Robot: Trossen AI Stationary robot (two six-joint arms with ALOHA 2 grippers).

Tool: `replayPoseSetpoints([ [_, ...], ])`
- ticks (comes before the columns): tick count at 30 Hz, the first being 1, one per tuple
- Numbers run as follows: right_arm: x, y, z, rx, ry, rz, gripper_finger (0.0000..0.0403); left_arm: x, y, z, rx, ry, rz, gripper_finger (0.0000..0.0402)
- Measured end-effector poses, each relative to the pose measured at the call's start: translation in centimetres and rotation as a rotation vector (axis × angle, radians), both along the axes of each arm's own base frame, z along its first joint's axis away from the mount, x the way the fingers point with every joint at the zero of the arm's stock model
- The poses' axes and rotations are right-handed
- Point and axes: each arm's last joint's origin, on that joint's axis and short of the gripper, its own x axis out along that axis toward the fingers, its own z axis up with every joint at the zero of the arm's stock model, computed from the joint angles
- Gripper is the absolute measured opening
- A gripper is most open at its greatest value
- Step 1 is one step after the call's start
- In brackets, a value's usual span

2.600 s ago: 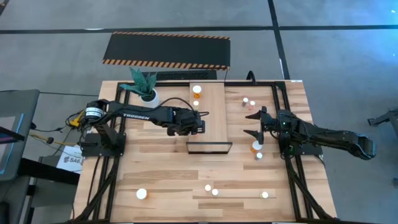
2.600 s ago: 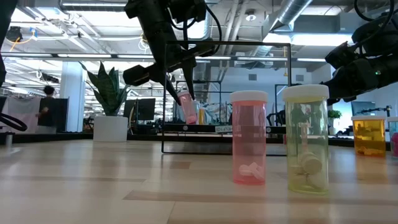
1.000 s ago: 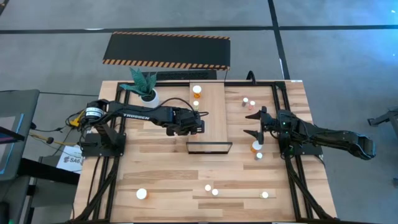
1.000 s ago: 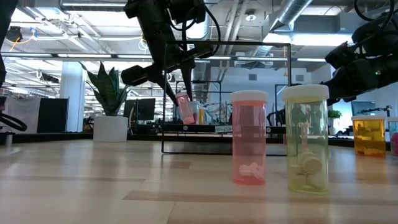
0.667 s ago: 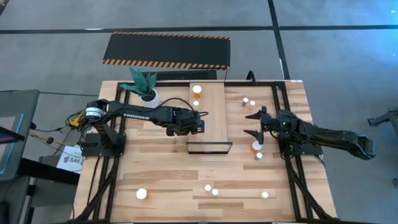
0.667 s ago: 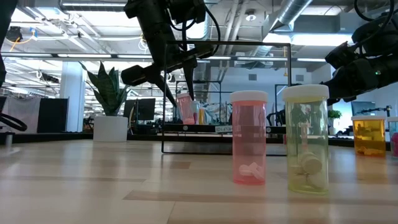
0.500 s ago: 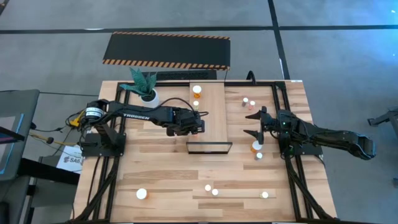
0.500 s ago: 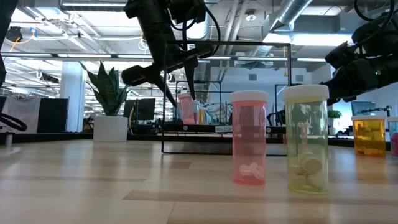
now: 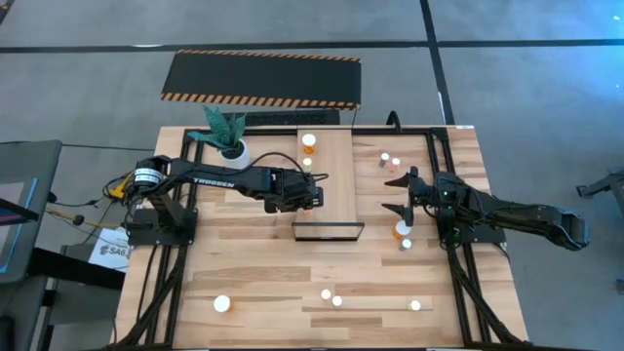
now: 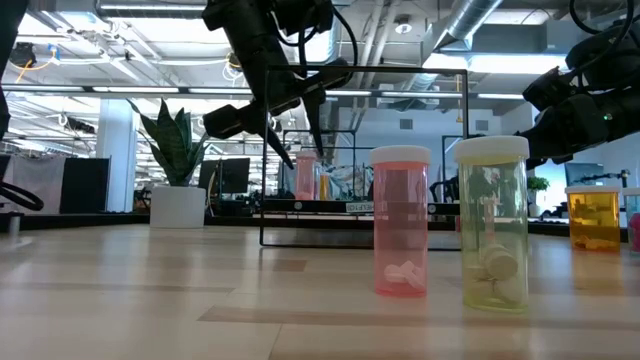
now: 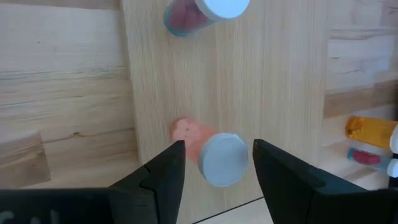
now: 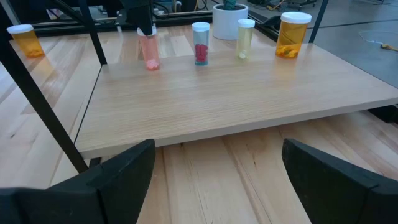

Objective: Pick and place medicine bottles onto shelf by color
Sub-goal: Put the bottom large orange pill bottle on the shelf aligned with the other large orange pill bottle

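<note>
Left gripper (image 11: pixel 214 163): mine, fingers spread above the shelf (image 9: pixel 330 180), straddling a pink bottle (image 11: pixel 211 151) that seems to stand free between them.
Shelf row: pink bottle, a red-filled one (image 12: pixel 200 43), a yellowish one (image 12: pixel 245 38), an orange one (image 12: pixel 288 34).
Right gripper (image 9: pixel 398 191): mine, released wide, right of the shelf.

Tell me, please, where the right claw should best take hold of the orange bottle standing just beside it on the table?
Probably around the body just under the white cap of the orange bottle, coming from straight above. It stands upright, round and narrow, and the open right claw looks wider than it. A smaller bottle stands close by, so a top-down approach seems safest.
</note>
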Motion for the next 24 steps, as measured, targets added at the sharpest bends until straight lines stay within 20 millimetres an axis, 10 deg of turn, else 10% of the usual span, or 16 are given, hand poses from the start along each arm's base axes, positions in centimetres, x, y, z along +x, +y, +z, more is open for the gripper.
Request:
replayPoseSetpoints([
  [10, 0.0, 0.0, 0.0, 0.000, 0.000, 0.000, 0.0374, -1.7, 0.1, 2.1, 0.051, 0.023, -0.025, 0.0173],
  [24, 0.0, 0.0, 0.0, 0.000, 0.000, 0.000, 0.0374, -9.2, -2.6, 9.1, 0.306, 0.057, -0.161, 0.0173],
])
